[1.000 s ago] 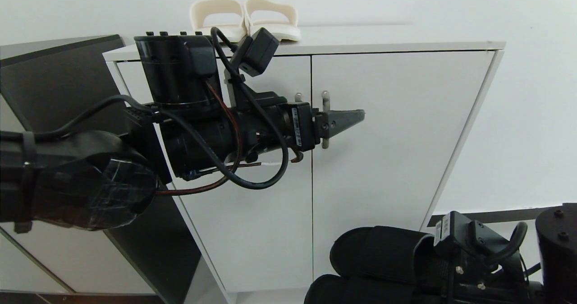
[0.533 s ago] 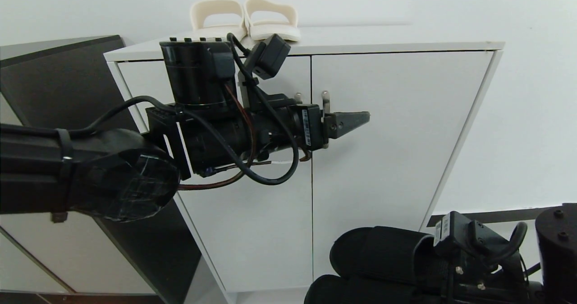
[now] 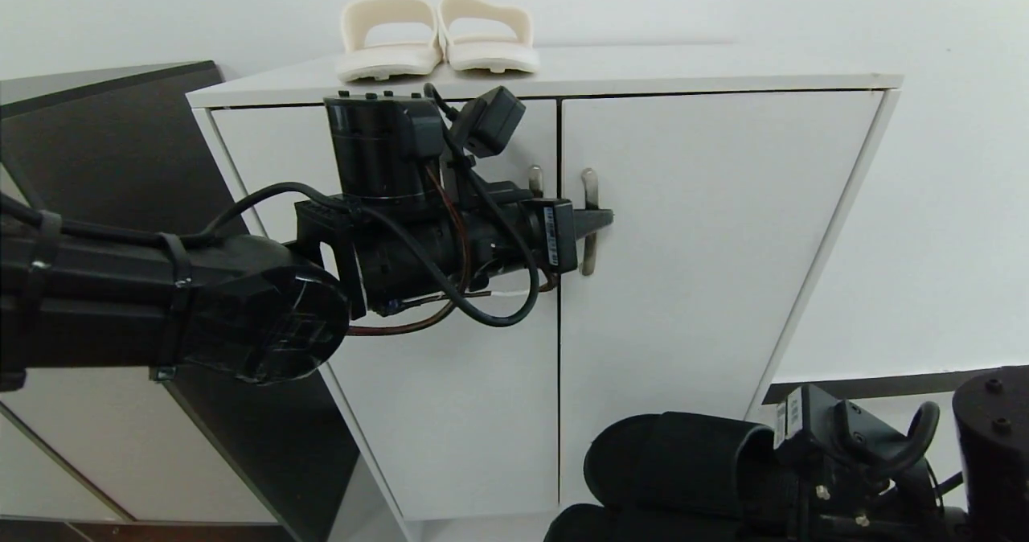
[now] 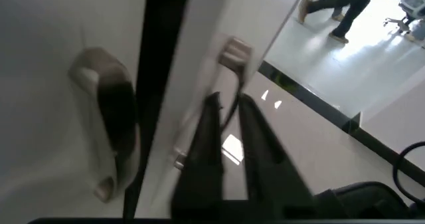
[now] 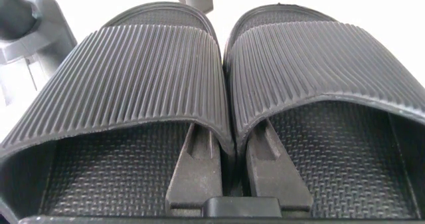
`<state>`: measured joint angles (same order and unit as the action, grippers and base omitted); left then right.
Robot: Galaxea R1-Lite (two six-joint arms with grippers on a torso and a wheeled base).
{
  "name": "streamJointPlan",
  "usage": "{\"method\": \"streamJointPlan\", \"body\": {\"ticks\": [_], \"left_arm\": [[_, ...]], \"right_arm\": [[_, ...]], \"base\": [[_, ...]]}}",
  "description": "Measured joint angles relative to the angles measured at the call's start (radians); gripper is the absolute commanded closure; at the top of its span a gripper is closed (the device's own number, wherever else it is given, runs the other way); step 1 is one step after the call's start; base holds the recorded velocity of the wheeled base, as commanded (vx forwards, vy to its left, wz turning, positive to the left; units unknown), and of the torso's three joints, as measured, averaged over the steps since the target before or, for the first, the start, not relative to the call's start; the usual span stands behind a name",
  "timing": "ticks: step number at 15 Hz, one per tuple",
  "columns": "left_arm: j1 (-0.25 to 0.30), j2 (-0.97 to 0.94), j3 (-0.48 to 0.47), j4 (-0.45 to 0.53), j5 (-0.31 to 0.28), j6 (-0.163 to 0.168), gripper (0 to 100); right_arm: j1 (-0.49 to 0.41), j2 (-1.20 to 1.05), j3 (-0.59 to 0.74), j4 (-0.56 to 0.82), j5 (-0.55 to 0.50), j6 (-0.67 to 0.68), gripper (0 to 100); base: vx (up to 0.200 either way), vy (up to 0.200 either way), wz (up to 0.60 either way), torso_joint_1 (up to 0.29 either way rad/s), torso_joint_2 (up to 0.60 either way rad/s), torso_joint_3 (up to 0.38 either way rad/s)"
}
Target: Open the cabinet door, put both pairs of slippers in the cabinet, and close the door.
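Two doors front the white cabinet (image 3: pixel 707 61), and the left looks shut but the right slightly ajar, says the first. Why does the left arm lie across them?

Because opening comes first, says the second. I judge the right door (image 3: pixel 707 228) hinges at its three o'clock edge, so any pull has to start at its nine o'clock edge, where the handle is.

And the black slippers (image 3: pixel 683 453), at five o'clock in the head view?

They are held low and off the door's front, I think so that the door can swing and they can go in next. The cream slippers (image 3: pixel 438 35) sit on the cabinet top at twelve o'clock, side by side and touching.

What about the left gripper (image 3: pixel 599 220)?

From the head it merely overlaps the right door's handle (image 3: pixel 589 184), and the contact itself is hidden. The left wrist view tells more. Its fingers (image 4: pixel 209 144) stand nearly together with the thin bar between them, so I take it as closed on that handle. That view also has the left door's handle (image 4: pixel 99 131) free, just across the dark seam.

And the right gripper (image 5: pixel 229 137)?

From the head, the black pair covers its fingers. The right wrist view looks into both slippers. One finger lies inside each, pinching the two inner walls together, so one grip carries the whole pair.
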<state>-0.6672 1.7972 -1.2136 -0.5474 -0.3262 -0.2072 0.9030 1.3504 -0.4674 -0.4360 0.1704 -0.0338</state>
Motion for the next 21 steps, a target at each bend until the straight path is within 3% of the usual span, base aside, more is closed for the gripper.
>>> {"method": "streamJointPlan", "body": {"ticks": [4, 7, 12, 15, 19, 21], "left_arm": [[-0.060, -0.062, 0.087, -0.008, -0.001, -0.001, 100], [-0.101, -0.126, 0.167, -0.009, -0.001, 0.000, 100], [-0.148, -0.250, 0.303, -0.009, 0.062, 0.064, 100], [-0.150, -0.327, 0.367, -0.010, 0.073, 0.067, 100], [-0.099, -0.318, 0.315, -0.010, 0.071, 0.023, 100], [-0.058, -0.274, 0.243, -0.010, 0.071, -0.028, 100]], "right_arm": [[-0.004, -0.026, 0.040, 0.000, 0.119, -0.008, 100], [-0.005, -0.048, 0.051, 0.000, 0.135, -0.010, 100], [-0.004, -0.055, 0.052, 0.002, 0.135, -0.011, 100], [-0.004, -0.055, 0.053, 0.006, 0.135, -0.012, 100], [0.001, -0.053, 0.068, 0.011, 0.135, -0.053, 100], [0.001, -0.052, 0.071, 0.010, 0.136, -0.055, 100]], "base": [[0.000, 0.000, 0.00, 0.000, 0.00, 0.000], [0.000, 0.000, 0.00, 0.000, 0.00, 0.000], [0.000, 0.000, 0.00, 0.000, 0.00, 0.000], [0.000, 0.000, 0.00, 0.000, 0.00, 0.000], [0.000, 0.000, 0.00, 0.000, 0.00, 0.000], [0.000, 0.000, 0.00, 0.000, 0.00, 0.000]]}}
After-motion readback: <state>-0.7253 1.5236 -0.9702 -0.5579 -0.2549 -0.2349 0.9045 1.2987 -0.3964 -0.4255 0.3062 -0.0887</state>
